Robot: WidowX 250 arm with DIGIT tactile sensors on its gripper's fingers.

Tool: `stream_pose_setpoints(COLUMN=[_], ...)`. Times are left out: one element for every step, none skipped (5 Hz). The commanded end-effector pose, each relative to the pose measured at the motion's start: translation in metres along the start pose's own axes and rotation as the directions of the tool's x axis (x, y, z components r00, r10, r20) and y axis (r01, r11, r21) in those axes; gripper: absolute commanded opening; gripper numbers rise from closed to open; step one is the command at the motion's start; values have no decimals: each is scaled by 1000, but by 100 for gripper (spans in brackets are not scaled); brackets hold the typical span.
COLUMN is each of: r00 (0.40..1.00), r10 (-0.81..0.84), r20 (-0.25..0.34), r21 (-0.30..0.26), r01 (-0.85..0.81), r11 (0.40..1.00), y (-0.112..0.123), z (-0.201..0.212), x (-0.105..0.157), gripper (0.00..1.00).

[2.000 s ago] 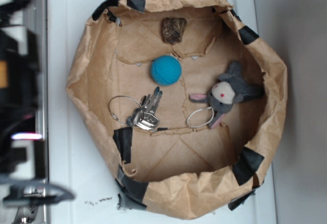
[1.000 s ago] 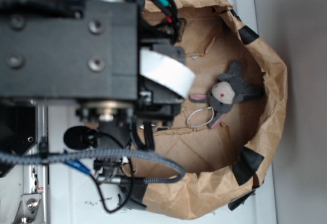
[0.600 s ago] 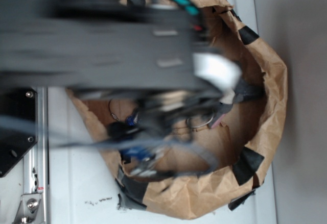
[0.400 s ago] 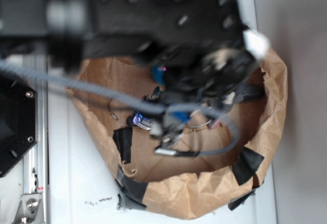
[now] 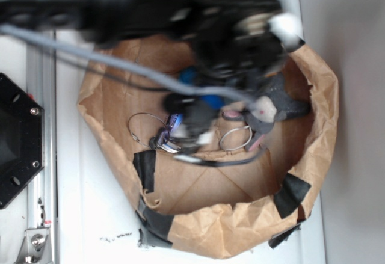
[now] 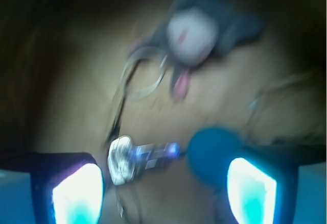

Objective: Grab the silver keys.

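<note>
white tabletop (image 5: pixel 90 216) w/ brown paper bag (image 5: pixel 240 234) on it
bag rolled open, black tape patches, dark specks at 7 o'clock

The paper bag (image 5: pixel 313 95) is plain tan-brown with black tape patches on its rim, and it sits on a white table (image 5: pixel 78 216). The keys (image 5: pixel 168 139) are shiny silver, the ball (image 6: pixel 212 152) is blue, and the plush toy (image 5: pixel 274 104) is dark grey with a pale face and pink ears. The gripper (image 6: pixel 163 188) is black, its fingers (image 6: pixel 76 193) glowing cyan-white.
</note>
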State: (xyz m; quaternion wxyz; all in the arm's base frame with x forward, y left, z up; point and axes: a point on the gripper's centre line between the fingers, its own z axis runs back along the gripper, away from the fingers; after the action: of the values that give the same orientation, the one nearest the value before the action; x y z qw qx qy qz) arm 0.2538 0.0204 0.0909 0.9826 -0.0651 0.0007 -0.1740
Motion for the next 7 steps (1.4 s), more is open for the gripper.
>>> stream_pose_setpoints(r00=[997, 999, 997, 997, 996, 993, 985], r10=[-76, -43, -71, -74, -87, -116, -170], r20=[24, 9, -5, 13, 7, -9, -27], r21=[41, 6, -6, -10, -21, -43, -64], r01=[75, 42, 71, 74, 87, 116, 168], r11=[996, 999, 997, 997, 996, 992, 984], y=[-3, -4, -8, -6, -9, -15, -21], z=[-29, -49, -52, -53, -52, -51, -41], x=[-12, -10, -13, -12, -14, -21, -33], gripper=[100, 100, 100, 100, 100, 100, 100])
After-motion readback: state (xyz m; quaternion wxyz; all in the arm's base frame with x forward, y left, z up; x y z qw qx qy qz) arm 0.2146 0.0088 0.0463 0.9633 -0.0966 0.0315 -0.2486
